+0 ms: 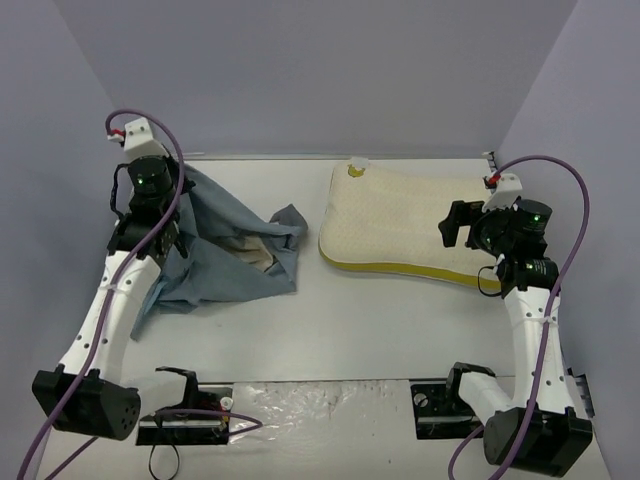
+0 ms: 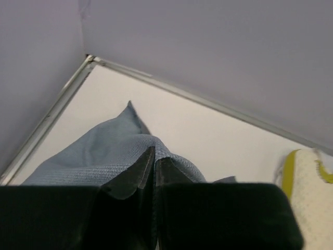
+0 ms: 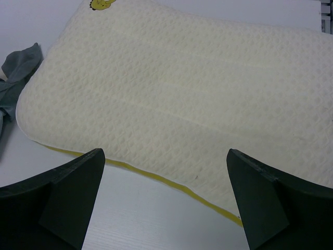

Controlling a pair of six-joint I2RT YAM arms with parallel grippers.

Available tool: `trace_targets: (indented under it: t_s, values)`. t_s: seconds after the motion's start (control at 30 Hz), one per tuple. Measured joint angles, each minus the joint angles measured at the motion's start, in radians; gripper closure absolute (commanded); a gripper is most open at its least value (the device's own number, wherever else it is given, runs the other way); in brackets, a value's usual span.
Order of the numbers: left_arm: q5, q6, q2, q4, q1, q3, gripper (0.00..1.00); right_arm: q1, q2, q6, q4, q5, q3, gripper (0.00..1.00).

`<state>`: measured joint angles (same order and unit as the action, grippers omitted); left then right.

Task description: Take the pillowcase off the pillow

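The blue-grey pillowcase [image 1: 225, 262] lies crumpled on the left of the table, a little striped lining showing at its opening. It is off the pillow [image 1: 400, 225], which lies bare at the centre right, cream, quilted, with a yellow band along its near edge. My left gripper [image 1: 175, 166] is shut on a fold of the pillowcase [image 2: 99, 156] and holds that part lifted. My right gripper [image 1: 462, 228] is open and empty above the pillow's near right edge; the right wrist view shows the pillow [image 3: 177, 99] beyond the spread fingers.
Pale lavender walls close in the table at the back and both sides. A metal strip [image 2: 47, 122] runs along the left wall's foot. A small gap separates the pillowcase from the pillow. Black brackets [image 1: 185, 385] sit at the near edge.
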<state>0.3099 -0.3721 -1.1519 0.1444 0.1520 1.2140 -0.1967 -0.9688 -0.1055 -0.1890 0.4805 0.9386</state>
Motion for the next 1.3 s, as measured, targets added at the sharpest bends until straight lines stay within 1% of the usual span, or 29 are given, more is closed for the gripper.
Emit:
trace_targets:
  t_s: [0.17, 0.27, 0.33, 0.43, 0.47, 0.5, 0.53, 0.57, 0.6, 0.7, 0.77, 0.87, 0.97, 1.03, 1.1, 1.17, 1.23, 1.3]
  values:
    - [-0.158, -0.064, -0.072, -0.093, 0.021, 0.127, 0.98, 0.0, 0.0, 0.0, 0.0, 0.0, 0.0, 0.0]
    - [-0.252, -0.097, -0.068, -0.162, 0.077, 0.119, 0.98, 0.0, 0.0, 0.0, 0.0, 0.0, -0.001, 0.0]
    - [-0.303, -0.113, -0.055, -0.229, 0.133, 0.055, 0.98, 0.0, 0.0, 0.0, 0.001, 0.0, -0.002, 0.0]
    - [-0.365, -0.133, -0.044, -0.315, 0.222, -0.108, 0.97, 0.0, 0.0, 0.0, 0.0, 0.0, -0.006, 0.0]
    - [-0.385, -0.142, -0.053, -0.34, 0.247, -0.167, 0.92, 0.0, -0.001, 0.0, 0.0, 0.0, -0.006, 0.0]
    - [-0.406, -0.15, -0.072, -0.352, 0.267, -0.222, 0.77, 0.0, -0.002, 0.0, 0.001, 0.0, -0.007, 0.0]
    - [-0.426, -0.157, -0.096, -0.356, 0.283, -0.269, 0.35, 0.0, -0.002, 0.0, 0.0, 0.0, -0.008, 0.0]
    - [-0.444, -0.159, -0.126, -0.352, 0.291, -0.305, 0.13, 0.0, -0.002, 0.0, 0.001, 0.0, -0.009, 0.0]
    - [-0.455, -0.163, -0.154, -0.333, 0.293, -0.327, 0.06, 0.0, -0.002, 0.0, 0.001, 0.0, -0.01, 0.0]
    - [-0.47, -0.151, -0.19, -0.259, 0.291, -0.336, 0.06, 0.0, -0.002, 0.0, 0.001, 0.0, -0.01, 0.0]
    - [-0.47, -0.125, -0.146, -0.216, 0.29, -0.324, 0.06, 0.0, -0.002, 0.0, 0.001, 0.0, -0.01, 0.0]
    - [-0.47, -0.063, -0.03, -0.147, 0.29, -0.236, 0.06, 0.0, -0.002, 0.0, 0.001, 0.0, -0.01, 0.0]
    - [-0.482, 0.021, 0.112, -0.115, 0.29, -0.129, 0.06, 0.0, -0.003, -0.001, 0.001, 0.0, -0.01, 0.0]
    - [-0.499, 0.086, 0.225, -0.105, 0.29, -0.105, 0.06, 0.0, -0.003, -0.002, 0.001, 0.0, -0.01, 0.0]
    - [-0.507, 0.139, 0.335, -0.091, 0.29, -0.127, 0.06, -0.002, -0.003, -0.002, 0.001, 0.0, -0.01, 0.0]
    - [-0.5, 0.182, 0.45, -0.068, 0.29, -0.185, 0.06, -0.008, -0.002, -0.003, 0.0, 0.0, -0.01, 0.0]
    - [-0.487, 0.213, 0.53, -0.048, 0.29, -0.252, 0.06, -0.019, -0.002, -0.003, 0.001, 0.0, -0.011, 0.0]
    - [-0.469, 0.238, 0.576, -0.004, 0.29, -0.325, 0.06, -0.032, -0.002, -0.004, 0.001, -0.001, -0.011, 0.0]
